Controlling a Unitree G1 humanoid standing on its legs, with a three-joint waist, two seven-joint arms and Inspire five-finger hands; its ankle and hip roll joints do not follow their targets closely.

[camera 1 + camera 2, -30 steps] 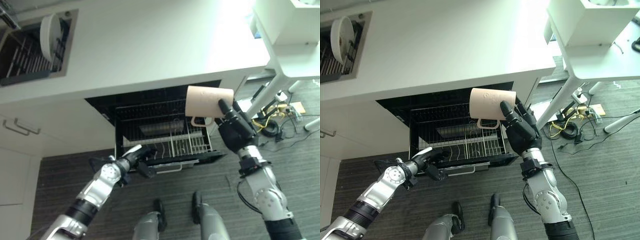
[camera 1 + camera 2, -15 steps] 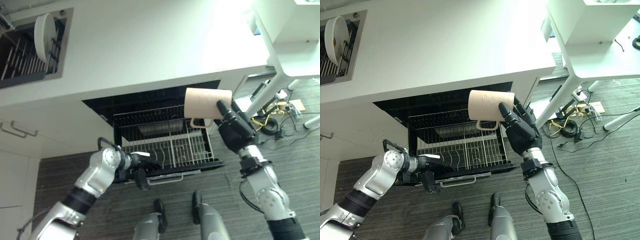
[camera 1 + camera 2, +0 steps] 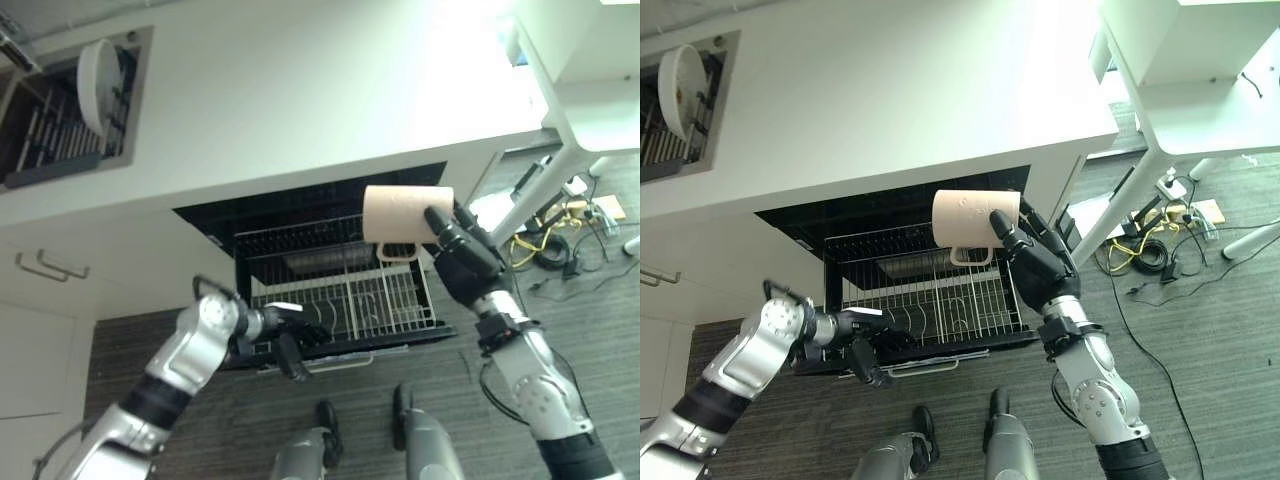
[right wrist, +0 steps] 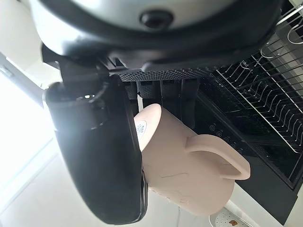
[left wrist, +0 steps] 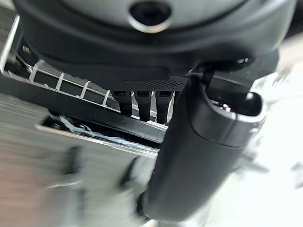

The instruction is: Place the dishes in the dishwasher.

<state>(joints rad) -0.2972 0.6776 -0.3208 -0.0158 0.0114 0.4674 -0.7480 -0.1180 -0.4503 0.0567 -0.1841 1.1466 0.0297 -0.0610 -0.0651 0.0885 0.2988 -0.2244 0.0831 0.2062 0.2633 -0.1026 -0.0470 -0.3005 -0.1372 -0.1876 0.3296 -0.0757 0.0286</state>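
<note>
Right robot hand (image 3: 1032, 262) holds mug (image 3: 974, 219) sideways above rack (image 3: 925, 300).

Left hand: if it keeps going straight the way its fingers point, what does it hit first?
Probably the dishwasher rack. The left hand sits at the rack's front edge with fingers aimed into the wire grid. Depth is unclear, so contact may already exist.

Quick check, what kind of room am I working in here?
Likely an office kitchenette: a white counter with a sunken dish rack, a built-in dishwasher with its rack pulled out, and a desk nearby.
</note>
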